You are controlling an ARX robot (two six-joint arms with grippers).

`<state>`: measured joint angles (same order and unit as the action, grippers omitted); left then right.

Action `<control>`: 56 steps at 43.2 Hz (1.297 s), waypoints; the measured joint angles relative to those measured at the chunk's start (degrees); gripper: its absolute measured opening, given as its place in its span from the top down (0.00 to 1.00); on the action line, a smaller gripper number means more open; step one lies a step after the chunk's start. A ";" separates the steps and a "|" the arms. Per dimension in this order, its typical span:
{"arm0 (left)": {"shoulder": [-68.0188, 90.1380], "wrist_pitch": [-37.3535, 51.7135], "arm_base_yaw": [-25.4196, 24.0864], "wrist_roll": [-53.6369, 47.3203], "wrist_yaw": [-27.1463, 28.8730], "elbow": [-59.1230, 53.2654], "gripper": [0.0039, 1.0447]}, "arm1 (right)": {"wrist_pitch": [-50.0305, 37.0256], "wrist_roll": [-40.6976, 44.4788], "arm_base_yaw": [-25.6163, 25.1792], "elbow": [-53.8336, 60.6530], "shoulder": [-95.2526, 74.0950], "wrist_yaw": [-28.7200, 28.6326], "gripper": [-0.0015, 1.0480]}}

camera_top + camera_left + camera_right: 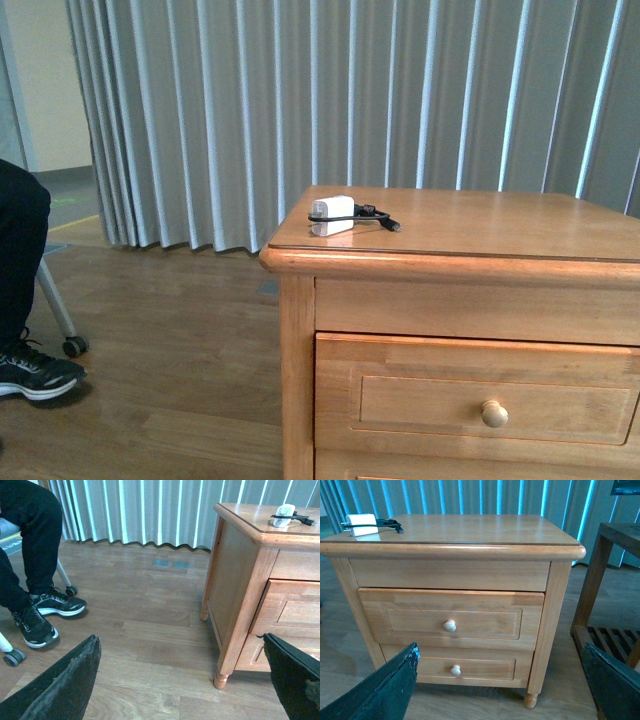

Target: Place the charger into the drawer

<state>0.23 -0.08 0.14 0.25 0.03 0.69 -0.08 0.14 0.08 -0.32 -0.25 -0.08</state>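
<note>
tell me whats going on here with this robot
Nothing is being handled yet. The charger lies on the nightstand top near a corner, its black cable coiled beside it. The upper drawer looks closed, knob untouched. The left gripper and right gripper are both open, empty, and away from the nightstand.

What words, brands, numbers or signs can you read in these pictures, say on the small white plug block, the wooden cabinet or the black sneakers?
No text can be read in any view.
Small white charger block with black cable: any print is too small to tell.
Honey-coloured wooden drawer front: plain, no label.
Black sneakers with white soles: no brand readable.
</note>
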 joint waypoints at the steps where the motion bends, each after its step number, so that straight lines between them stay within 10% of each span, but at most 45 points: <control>1: 0.00 0.00 0.00 0.00 0.00 0.00 0.06 | 0.00 0.00 0.00 0.00 0.00 0.00 0.08; 28: 0.00 0.00 0.00 0.00 0.00 0.00 0.06 | 1.53 2.25 1.68 -0.79 -2.36 5.38 0.08; 56: 0.00 0.00 0.00 0.00 0.00 0.00 0.06 | -50.99 5.49 21.11 -21.75 -87.95 14.47 0.08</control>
<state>0.23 -0.08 0.14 0.25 0.03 0.69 -51.07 5.63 21.19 -22.06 -88.20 14.39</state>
